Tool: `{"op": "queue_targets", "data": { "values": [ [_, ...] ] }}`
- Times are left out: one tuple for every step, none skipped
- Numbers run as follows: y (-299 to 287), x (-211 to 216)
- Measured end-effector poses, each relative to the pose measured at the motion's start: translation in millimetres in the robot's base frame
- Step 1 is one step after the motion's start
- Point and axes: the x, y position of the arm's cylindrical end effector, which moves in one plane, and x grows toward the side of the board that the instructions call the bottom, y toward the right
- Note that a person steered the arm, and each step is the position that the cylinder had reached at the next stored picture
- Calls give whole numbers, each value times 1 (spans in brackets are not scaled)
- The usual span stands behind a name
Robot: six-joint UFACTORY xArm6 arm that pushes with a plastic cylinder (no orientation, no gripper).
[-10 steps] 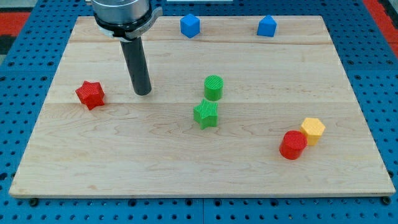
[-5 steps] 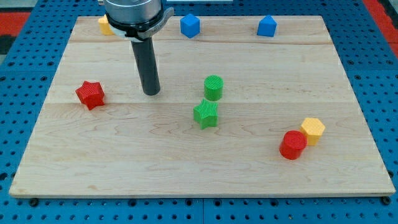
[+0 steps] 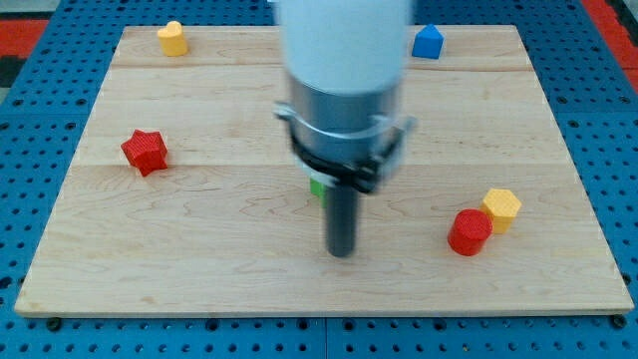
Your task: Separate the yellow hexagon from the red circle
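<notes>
A: Where is my tip (image 3: 342, 251) sitting?

B: On the wooden board (image 3: 199, 249), near its front edge and about midway across. It is a plain rod, so there are no fingers to spread or press together, and it touches no block.

A: What lies closest to it?

B: A sliver of a green block (image 3: 316, 187) shows just behind the rod on its left side; the arm's body hides the rest, so its shape cannot be told.

A: And the pair from the task?

B: Well to the right of the tip. The red circle (image 3: 469, 231) stands nearer the front, and the yellow hexagon (image 3: 501, 208) touches it on its far right side.

A: Anything further out?

B: A red star (image 3: 146, 152) at the left, a yellow block (image 3: 172, 38) at the far left corner, and a blue block (image 3: 428, 42) along the far edge.
</notes>
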Motion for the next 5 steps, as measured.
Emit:
{"op": "queue_targets", "data": {
  "values": [
    [41,47],
    [113,38],
    [139,-8],
    [151,-58],
    [151,-92]
  ]
}}
